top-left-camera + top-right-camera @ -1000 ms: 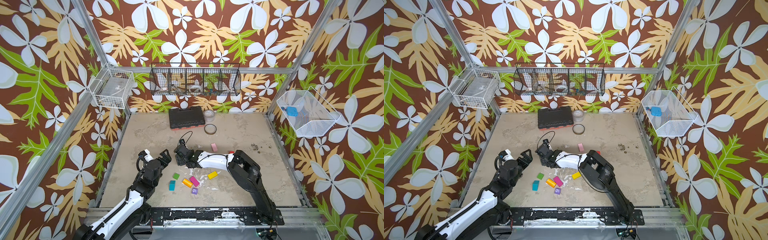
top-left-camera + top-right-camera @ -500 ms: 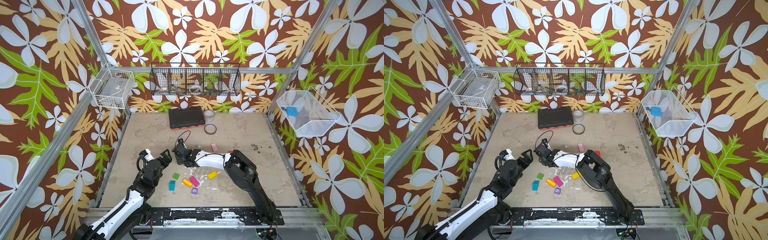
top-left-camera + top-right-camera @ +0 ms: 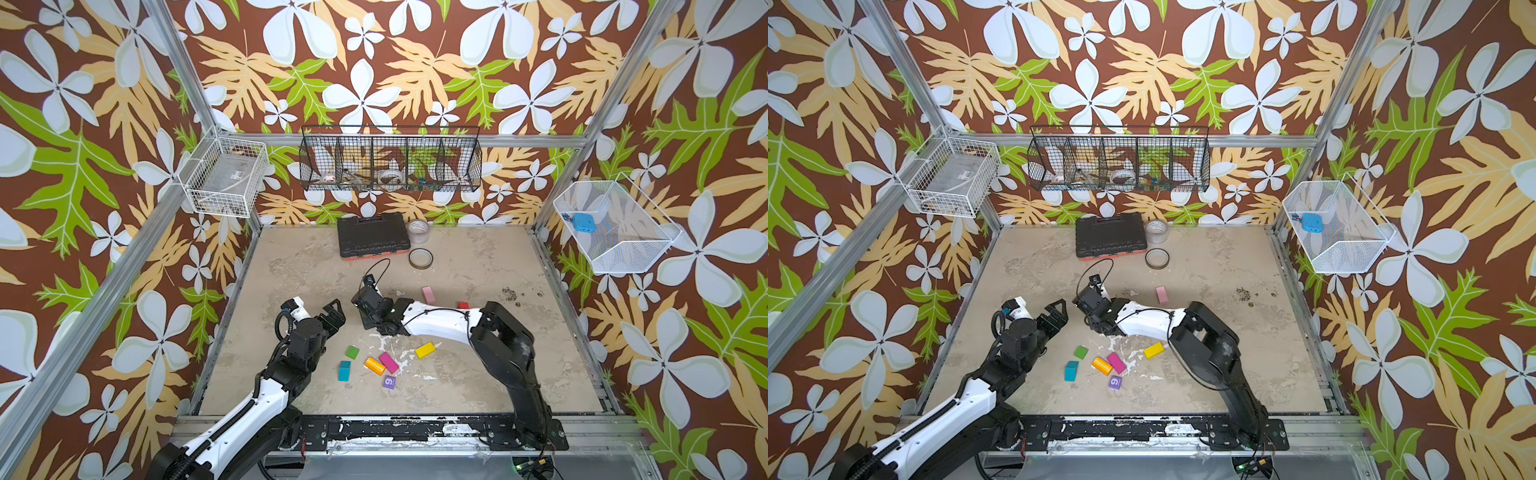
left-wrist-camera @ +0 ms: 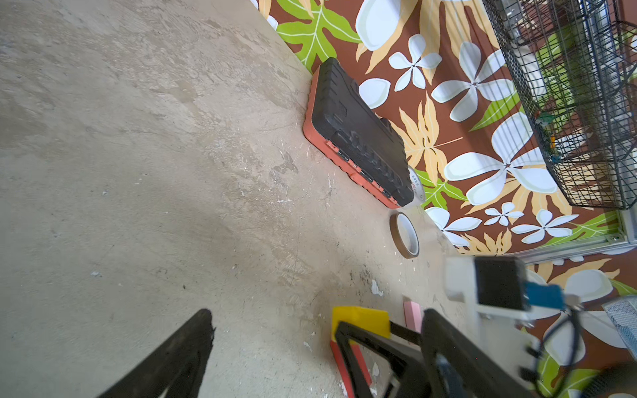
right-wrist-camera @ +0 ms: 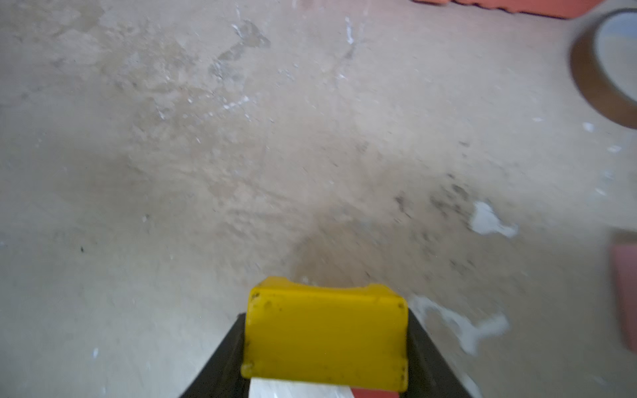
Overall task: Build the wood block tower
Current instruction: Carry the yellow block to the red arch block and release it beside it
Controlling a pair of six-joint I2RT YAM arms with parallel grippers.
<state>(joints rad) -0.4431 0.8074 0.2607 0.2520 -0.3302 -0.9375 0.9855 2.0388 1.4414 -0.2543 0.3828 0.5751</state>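
Top views, left gripper point(image 3: 335, 314): was pictured over the table point(image 3: 291, 266) with its fingers spread wide and nothing between them, its tips turned toward the right gripper point(image 3: 371, 312) just beside it.
Top views, right gripper: was seen angled down at the table. Its fingertips were hidden under its own body, so its grip could not be told from here.
Top views, wood blocks: a green block point(image 3: 352, 352), teal block point(image 3: 344, 370), orange block point(image 3: 374, 365), magenta block point(image 3: 388, 362), purple cube point(image 3: 389, 382) and second yellow block point(image 3: 424, 350) were scattered behind both grippers, toward the arms' bases. A pink block point(image 3: 1161, 294) lay apart, beyond the right forearm.
Left wrist view, left gripper point(image 4: 317, 310): its fingers were shown wide apart and empty.
Left wrist view, yellow block point(image 4: 360, 320): was caught just ahead of the fingertips, held in the right gripper and partly crossed by black finger struts.
Left wrist view, backdrop: the black tool case point(image 4: 358, 138) and a tape ring point(image 4: 404, 236) were seen well beyond the fingertips.
Right wrist view, right gripper point(image 5: 325, 313): was shown clamped on the yellow block point(image 5: 325, 337), a black finger pressed against each side.
Right wrist view, surroundings: a red edge was glimpsed under the yellow block, and the tape ring point(image 5: 603, 75) was blurred well ahead.
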